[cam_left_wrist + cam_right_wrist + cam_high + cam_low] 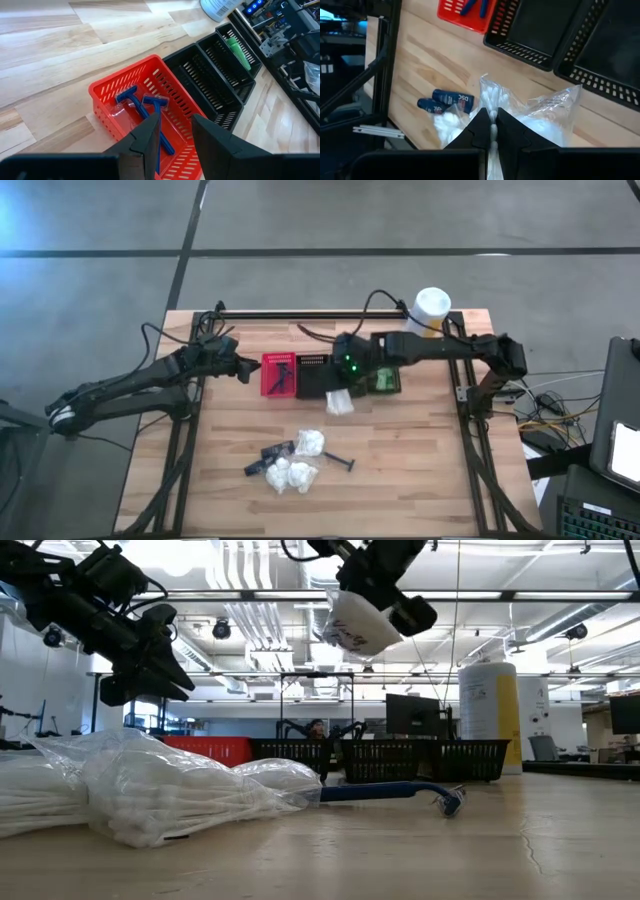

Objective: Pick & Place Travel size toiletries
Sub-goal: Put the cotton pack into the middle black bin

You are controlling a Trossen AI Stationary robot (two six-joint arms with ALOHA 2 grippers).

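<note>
"DSC" in white on a dark blue tube (pixel 451 98), canister label (pixel 216 7) print unreadable

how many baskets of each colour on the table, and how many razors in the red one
red basket: 1
black baskets: 3
blue razors lying in the red basket: 2
total: 4 baskets and 2 razors, 6 things

A wooden table (pixel 240 440) holds a red mesh basket (pixel 279 375) touching a row of black mesh baskets (pixel 314 376). A tall white-and-yellow canister (pixel 430 311) stands near the far right corner.
</note>
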